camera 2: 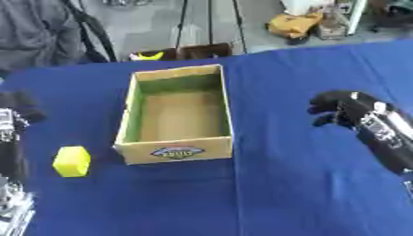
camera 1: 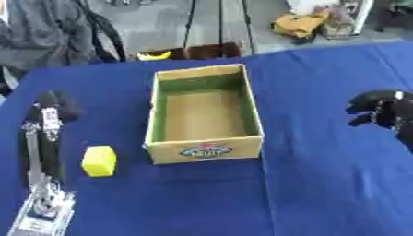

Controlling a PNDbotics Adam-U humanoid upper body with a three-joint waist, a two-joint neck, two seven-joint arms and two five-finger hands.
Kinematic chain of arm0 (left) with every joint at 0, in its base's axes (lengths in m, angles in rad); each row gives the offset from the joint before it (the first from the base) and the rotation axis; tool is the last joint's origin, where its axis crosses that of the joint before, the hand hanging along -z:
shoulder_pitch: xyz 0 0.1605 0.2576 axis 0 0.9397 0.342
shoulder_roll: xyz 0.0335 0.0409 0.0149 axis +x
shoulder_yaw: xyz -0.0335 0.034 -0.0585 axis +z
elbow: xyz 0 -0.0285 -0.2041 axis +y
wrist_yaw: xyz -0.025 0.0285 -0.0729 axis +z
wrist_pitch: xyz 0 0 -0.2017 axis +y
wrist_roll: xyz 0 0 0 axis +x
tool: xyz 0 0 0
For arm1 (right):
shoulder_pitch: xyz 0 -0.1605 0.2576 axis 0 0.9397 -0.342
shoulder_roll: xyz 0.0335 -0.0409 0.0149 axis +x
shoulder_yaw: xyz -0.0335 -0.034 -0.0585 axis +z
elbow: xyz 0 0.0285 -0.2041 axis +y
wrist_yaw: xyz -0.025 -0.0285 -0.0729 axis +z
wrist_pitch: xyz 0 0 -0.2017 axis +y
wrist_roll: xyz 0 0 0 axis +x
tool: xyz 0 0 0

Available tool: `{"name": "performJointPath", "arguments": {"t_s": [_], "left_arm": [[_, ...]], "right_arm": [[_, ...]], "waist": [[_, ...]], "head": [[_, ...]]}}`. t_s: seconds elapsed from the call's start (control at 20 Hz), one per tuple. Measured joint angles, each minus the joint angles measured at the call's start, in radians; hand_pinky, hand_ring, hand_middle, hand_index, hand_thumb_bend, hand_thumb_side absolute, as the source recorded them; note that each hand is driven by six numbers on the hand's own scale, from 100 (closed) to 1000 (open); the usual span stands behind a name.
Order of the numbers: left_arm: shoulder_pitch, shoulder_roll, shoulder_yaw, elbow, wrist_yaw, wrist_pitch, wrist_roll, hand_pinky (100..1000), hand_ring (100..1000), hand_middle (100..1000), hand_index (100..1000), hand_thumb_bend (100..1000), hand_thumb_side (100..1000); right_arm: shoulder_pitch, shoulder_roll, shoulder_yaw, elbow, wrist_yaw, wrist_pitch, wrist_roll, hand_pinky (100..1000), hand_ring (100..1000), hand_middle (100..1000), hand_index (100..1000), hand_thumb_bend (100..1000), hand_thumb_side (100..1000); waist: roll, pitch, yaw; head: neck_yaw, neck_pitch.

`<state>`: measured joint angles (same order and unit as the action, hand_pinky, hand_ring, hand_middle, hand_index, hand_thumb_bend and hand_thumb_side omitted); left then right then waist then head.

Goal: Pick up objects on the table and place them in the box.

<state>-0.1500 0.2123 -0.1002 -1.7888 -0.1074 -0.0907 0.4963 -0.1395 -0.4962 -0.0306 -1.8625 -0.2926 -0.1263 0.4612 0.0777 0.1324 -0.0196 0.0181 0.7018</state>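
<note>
1 cardboard box (camera 1: pixel 205 150), 1 yellow block (camera 1: pixel 98 161), 2 robot hands: left hand (camera 1: pixel 50 107), right hand (camera 2: pixel 339 109).

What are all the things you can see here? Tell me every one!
box: one, tan cardboard with a green lining and a round label on its near wall, open and empty, middle of the table
block: one, yellow, on the cloth left of the box, apart from it
tablecloth: one, blue, covering the table
left hand: one, black with a silver arm, by the left edge, left of the block
right hand: one, black, fingers stretched out and holding nothing, right of the box
</note>
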Motion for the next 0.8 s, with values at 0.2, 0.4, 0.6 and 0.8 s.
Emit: {"name": "performJointPath", "arguments": {"t_s": [0.2,0.4,0.6,0.8], "left_arm": [[0.000,0.000,0.000,0.000,0.000,0.001,-0.003,625,556,566,728,279,894],[0.000,0.000,0.000,0.000,0.000,0.000,-0.004,625,556,566,729,281,892],[0.000,0.008,0.001,0.000,-0.003,0.001,-0.008,631,561,570,736,368,788],[-0.005,0.039,0.007,0.000,-0.038,0.033,-0.064,680,616,615,787,465,505]], "right_arm": [[0.000,0.000,0.000,0.000,0.000,0.000,0.000,708,786,757,826,100,782],[0.000,0.000,0.000,0.000,0.000,0.000,0.000,708,786,757,827,100,782],[0.000,0.000,0.000,0.000,0.000,0.000,0.000,708,786,757,827,100,782],[0.001,0.000,0.000,0.000,0.000,0.000,0.000,709,786,757,827,100,782]], "waist": [[0.000,0.000,0.000],[0.000,0.000,0.000],[0.000,0.000,0.000],[0.000,-0.001,-0.001]], "head": [[0.001,0.000],[0.001,0.000],[0.001,0.000],[0.001,0.000]]}}
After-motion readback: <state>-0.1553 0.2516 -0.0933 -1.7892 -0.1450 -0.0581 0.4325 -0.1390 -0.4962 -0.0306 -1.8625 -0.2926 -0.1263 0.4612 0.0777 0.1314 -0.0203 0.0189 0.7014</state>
